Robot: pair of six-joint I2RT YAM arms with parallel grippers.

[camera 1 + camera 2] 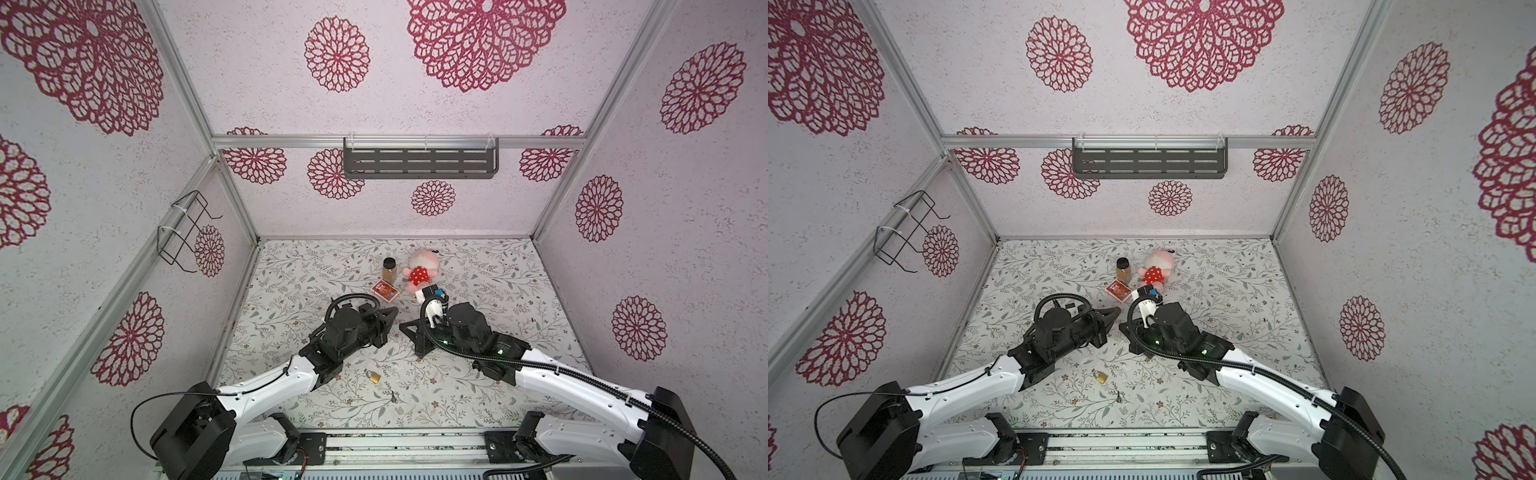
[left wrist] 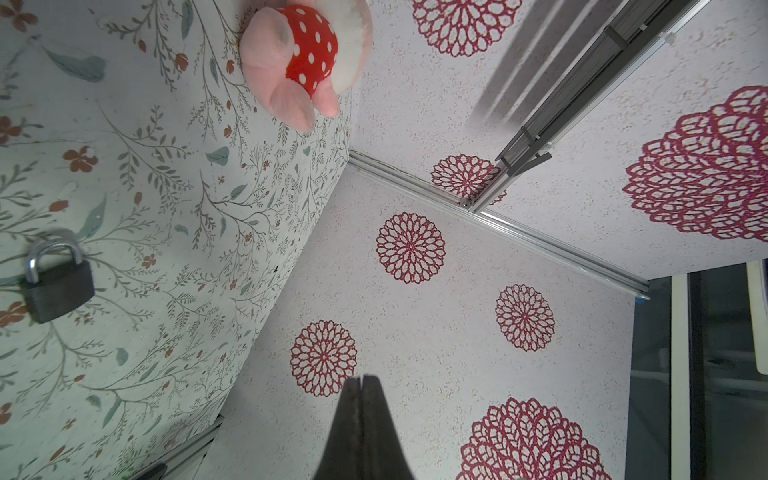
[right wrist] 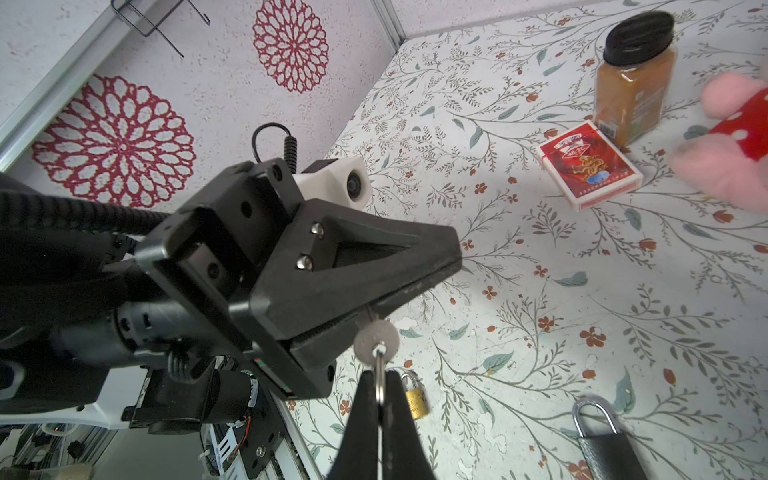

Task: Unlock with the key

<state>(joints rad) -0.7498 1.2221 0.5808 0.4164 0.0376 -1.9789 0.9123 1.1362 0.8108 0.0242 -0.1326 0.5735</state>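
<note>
A silver key (image 3: 376, 338) hangs in the air between my two grippers. My right gripper (image 3: 380, 376) is shut on the key's ring. The key's blade runs up into the seam between the fingers of my left gripper (image 3: 457, 255), which is shut on it. Both top views show the grippers meeting tip to tip over the mid table, left gripper (image 1: 395, 309) and right gripper (image 1: 402, 327). A dark padlock (image 2: 58, 286) lies flat on the table, hidden in the top views. A small brass padlock (image 1: 374, 377) lies nearer the front, with a loose second key (image 1: 392, 397) beside it.
Behind the grippers stand a spice jar (image 1: 389, 270), a red card box (image 1: 384, 290) and a pink plush toy (image 1: 419, 274). A grey shelf (image 1: 419, 160) hangs on the back wall. A wire rack (image 1: 187, 232) is on the left wall.
</note>
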